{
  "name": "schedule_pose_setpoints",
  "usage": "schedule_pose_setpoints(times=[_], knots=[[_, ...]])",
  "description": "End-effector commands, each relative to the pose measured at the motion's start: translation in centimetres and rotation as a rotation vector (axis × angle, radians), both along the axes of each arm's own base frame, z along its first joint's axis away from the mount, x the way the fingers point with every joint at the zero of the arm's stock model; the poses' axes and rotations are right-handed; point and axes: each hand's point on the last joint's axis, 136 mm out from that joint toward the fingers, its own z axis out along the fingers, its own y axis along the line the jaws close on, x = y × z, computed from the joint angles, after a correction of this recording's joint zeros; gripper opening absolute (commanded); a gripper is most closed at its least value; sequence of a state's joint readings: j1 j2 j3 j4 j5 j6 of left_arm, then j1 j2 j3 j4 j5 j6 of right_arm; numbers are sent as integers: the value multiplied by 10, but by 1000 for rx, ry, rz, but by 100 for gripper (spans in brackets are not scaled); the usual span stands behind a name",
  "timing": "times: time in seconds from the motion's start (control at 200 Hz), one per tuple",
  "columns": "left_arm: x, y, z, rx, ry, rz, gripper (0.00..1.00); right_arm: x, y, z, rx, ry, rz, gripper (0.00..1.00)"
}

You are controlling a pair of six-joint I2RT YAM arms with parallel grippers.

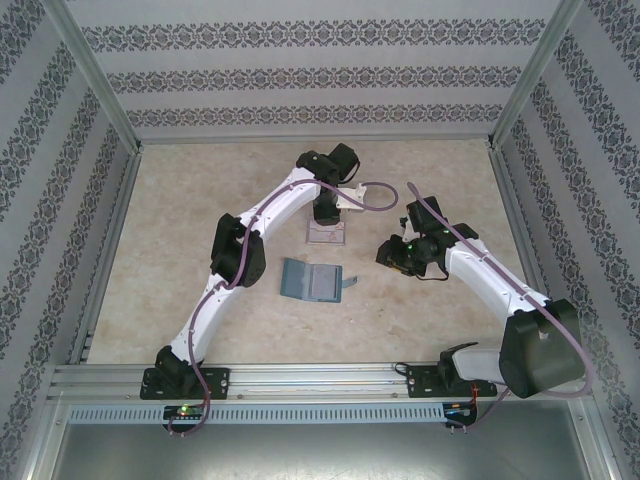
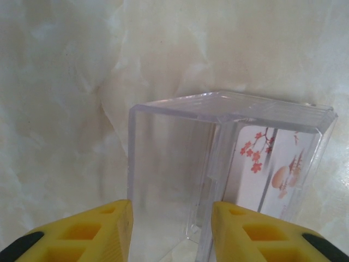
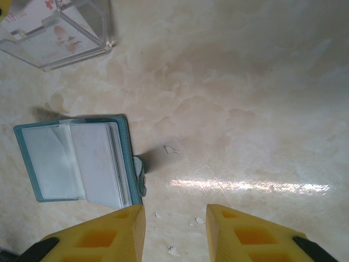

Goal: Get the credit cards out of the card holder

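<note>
**A:** Which containers do we have, and what is in them?

**B:** We see two. The clear tray (image 2: pixel 180 112) stands on the table (image 3: pixel 256 98), right under the left gripper (image 2: pixel 172 240); a divider splits it into two compartments. From the left wrist camera, one credit card (image 2: pixel 272 164) stands upright in the right compartment; it is white, with red blossoms on a twig and some orange rounded shapes.

**A:** And the card holder?

**B:** The card holder (image 3: pixel 76 161) lies open like a book on the table; it is near the tray, not touching it, and in the top view it lies between the two arms. Its teal border frames clear sleeves (image 3: pixel 52 161) that look pale; whether cards sit inside them we cannot tell. The closing tab (image 3: pixel 141 176) sticks out at its right edge.

**A:** Can we read any writing?

**B:** From the right wrist camera we see small reddish marks on the card in the tray; they are too small to read.

**A:** How are the grippers?

**B:** The yellow fingers (image 2: pixel 103 229) of the left gripper stand apart above the tray's near edge and clasp nothing. The right gripper (image 3: pixel 174 234) hovers just beside the tab; its jaws are also apart, with only bare table between them.
</note>
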State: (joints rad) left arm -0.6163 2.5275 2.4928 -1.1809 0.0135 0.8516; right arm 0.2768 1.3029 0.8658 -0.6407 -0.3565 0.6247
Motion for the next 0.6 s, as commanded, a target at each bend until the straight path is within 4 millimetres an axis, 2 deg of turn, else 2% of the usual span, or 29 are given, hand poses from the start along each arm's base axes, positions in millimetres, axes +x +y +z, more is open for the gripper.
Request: schedule_pose_setpoints(times=[0.0, 0.365, 0.595], knots=[[-15, 7, 12, 37, 17, 26, 43, 2, 0, 8, 14, -9, -6, 35], [-12, 10, 24, 41, -20, 62, 47, 3, 1, 10, 16, -16, -4, 35], [-5, 12, 40, 28, -76, 111, 47, 4, 1, 13, 19, -21, -3, 35]])
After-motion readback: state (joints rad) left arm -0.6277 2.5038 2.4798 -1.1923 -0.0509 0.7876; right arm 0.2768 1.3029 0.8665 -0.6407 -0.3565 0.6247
